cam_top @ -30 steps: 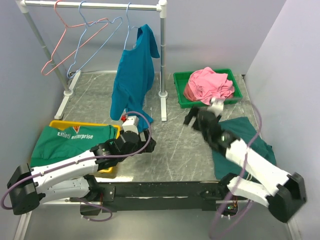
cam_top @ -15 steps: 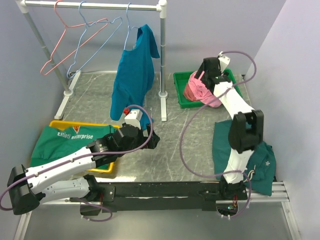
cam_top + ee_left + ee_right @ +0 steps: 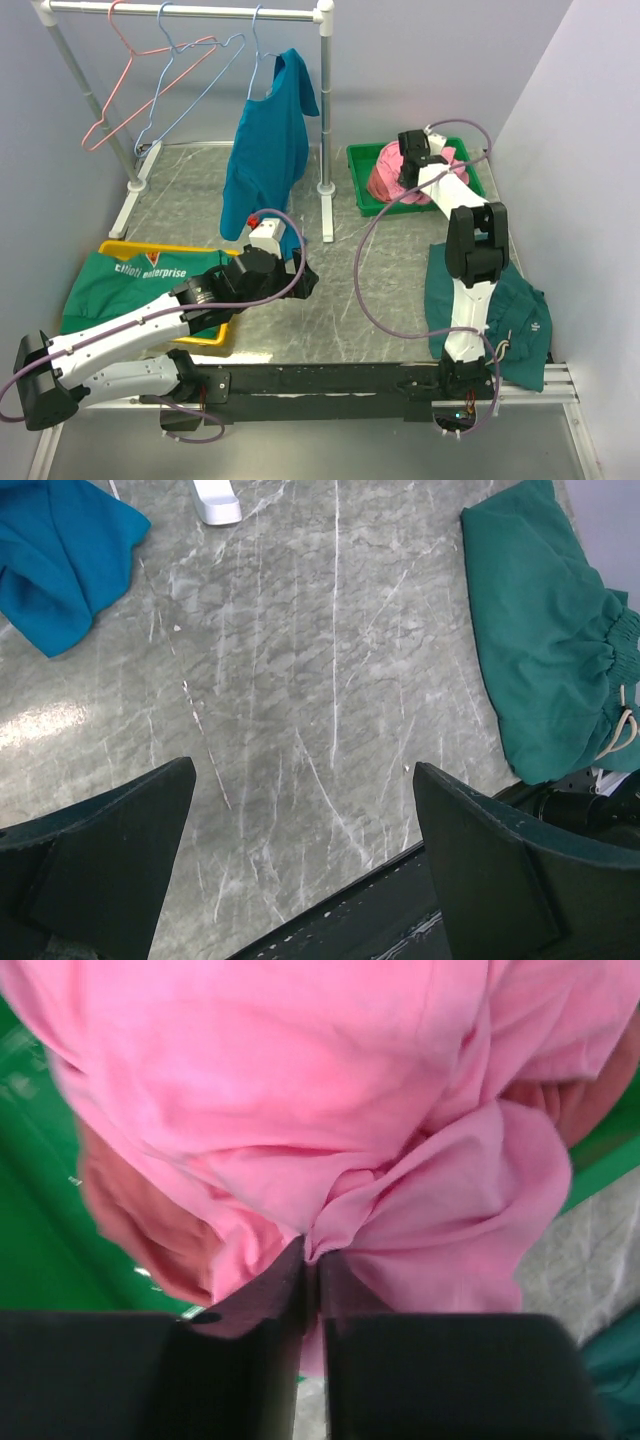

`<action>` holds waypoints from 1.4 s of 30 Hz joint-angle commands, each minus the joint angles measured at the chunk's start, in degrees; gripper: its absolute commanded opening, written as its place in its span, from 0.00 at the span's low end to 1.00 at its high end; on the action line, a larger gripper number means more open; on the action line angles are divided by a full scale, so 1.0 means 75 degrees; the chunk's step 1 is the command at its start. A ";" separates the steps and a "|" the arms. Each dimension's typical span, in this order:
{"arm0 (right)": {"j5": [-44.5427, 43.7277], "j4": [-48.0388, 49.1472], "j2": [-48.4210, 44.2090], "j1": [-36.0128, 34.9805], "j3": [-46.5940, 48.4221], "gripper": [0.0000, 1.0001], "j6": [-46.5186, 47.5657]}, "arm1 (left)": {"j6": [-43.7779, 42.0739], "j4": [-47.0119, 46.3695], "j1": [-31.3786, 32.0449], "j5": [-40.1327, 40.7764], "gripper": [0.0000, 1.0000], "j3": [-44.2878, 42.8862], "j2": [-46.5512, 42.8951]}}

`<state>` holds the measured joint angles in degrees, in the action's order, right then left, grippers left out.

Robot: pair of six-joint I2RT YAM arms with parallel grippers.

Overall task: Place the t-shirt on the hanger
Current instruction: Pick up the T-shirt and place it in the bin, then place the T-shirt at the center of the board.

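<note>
Inside green bin point(image 3: 357, 182), right jaws pinching bunched t-shirt point(image 3: 280, 1090), its shape unreadable, left jaws spread.

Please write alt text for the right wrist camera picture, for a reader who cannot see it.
The right gripper pinches a fold of the bright pink t-shirt, which lies bunched in a green bin.

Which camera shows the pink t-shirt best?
The right wrist view: the pink t-shirt fills the frame, a fold pinched in the right gripper. The top view shows a small bundle in the green bin; the left wrist view misses it.
</note>
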<state>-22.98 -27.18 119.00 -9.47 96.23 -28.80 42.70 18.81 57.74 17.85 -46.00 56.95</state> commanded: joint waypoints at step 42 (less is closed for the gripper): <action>-0.1845 -0.0080 -0.5130 -0.4195 0.3930 0.00 0.2235 | -0.0302 -0.0879 0.0013 0.0222 0.96 -0.0101 -0.1006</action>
<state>-31.09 -33.04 86.59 -36.58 129.10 -13.17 41.76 14.02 57.74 18.02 -45.50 51.86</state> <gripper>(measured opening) 0.015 0.966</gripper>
